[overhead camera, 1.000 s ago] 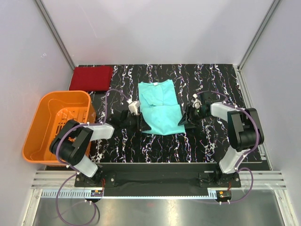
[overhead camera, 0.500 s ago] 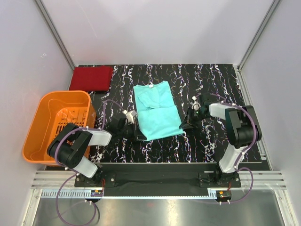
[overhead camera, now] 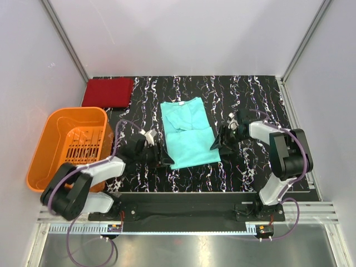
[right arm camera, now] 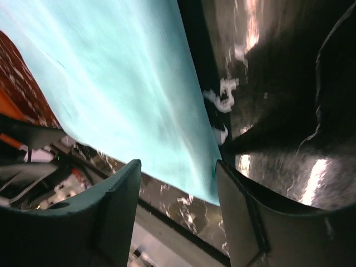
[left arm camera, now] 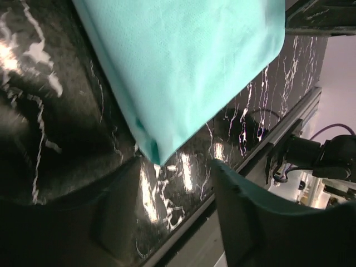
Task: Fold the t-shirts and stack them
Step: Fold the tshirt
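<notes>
Though illegible, tag [overhead camera: 179,103] on teal t-shirt [overhead camera: 190,136]

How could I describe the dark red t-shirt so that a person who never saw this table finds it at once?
Look at the black marbled table and go to its far left corner, just beyond the orange basket. The dark red t-shirt lies there, folded into a flat rectangle. The teal-green t-shirt, by contrast, lies in the middle of the table, larger and paler.
</notes>
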You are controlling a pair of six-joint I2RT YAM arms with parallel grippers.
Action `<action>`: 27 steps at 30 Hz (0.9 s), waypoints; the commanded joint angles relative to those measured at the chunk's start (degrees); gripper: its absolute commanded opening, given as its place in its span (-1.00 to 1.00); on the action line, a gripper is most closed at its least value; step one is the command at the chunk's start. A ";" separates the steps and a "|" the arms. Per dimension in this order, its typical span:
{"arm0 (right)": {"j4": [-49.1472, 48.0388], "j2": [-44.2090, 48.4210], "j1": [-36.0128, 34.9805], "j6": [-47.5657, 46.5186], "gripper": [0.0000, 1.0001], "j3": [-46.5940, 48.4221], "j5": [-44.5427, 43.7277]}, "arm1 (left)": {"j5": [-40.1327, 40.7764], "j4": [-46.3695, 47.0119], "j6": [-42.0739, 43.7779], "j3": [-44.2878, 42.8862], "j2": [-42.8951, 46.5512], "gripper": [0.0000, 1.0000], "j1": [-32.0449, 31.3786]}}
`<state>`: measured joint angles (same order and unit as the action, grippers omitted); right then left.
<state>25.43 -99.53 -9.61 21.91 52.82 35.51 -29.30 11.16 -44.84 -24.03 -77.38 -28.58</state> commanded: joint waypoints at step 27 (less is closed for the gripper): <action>-2.14 -18.16 -0.15 -6.18 -0.18 26.02 -2.99 | 1.88 -4.92 12.41 -31.69 -25.18 -0.02 10.12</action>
<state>25.12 -116.62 -9.63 16.27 76.03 30.63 -25.34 2.02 -32.86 -52.88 -101.32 -18.59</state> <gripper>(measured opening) 0.414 0.499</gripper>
